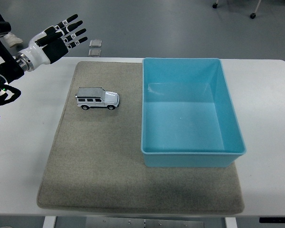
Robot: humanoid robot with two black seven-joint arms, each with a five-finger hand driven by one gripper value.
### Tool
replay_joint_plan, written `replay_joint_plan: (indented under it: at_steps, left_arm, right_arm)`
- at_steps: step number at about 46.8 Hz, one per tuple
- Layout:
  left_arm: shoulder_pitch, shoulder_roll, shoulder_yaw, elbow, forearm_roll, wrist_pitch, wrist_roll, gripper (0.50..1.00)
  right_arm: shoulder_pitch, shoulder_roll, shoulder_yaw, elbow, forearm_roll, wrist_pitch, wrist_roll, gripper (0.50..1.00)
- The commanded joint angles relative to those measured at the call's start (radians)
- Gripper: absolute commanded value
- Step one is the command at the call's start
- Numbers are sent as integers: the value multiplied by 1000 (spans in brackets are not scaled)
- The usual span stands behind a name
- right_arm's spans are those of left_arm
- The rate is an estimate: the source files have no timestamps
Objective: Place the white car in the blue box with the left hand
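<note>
1. Your left hand [54, 39], the black-and-white five-fingered one, is up in the far left corner, hanging over the back edge of the white table [23, 142]. Fingers [71, 20] are spread wide and pointing up and to the right. It's holding nothing and touching nothing.

2. Move right and toward you from there and you hit the small white toy car [97, 99], a boxy SUV type with dark windows. It's sitting upright on its wheels on the grey felt-like mat [99, 166], in the mat's far left part, nose pointing right. The car is well apart from your hand, nearer to you and to the right of those fingertips.

3. Right again: the light blue rectangular plastic box [192, 159] sits on the right side of the same mat, with its right wall out past the mat's edge. The car is near the box's left wall but not touching it, roughly level with the far half of the box.

4. Behind the table on the floor, just right of your fingertips, you can see two small square grey tiles [95, 47].
</note>
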Motion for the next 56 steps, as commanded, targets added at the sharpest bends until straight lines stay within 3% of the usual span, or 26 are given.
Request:
replay_joint_plan:
  at_steps: [1,6,14,21,28,34,40,56]
  left_arm:
    - [0,9,5,-4,14,0,-4,996]
    - [-2,17,7,-4,71,0,-5,996]
    - [-28,53,-7,-21,364,0,-30,996]
    - [-45,84,-4,-53,615,0,-159,996]
    - [-40,179,11,-243,830,0,-263,996]
    - [-34,240,71,-389,907,107,-280,992]
    - [-36,254,119,-439,1019,190,-282,992]
    - [-36,244,142,-458,1329,204,-282,988]
  right_arm:
    - [0,0,-1,0,0,0,0,936]
    - [0,0,1,0,0,0,0,936]
    - [0,0,1,0,0,0,0,936]
    - [0,0,1,0,0,0,0,936]
    - [0,0,-1,0,0,0,1,936]
    - [0,0,1,0,0,0,1,936]
    - [0,0,-1,0,0,0,0,936]
    - [1,0,1,0,0,0,1,936]
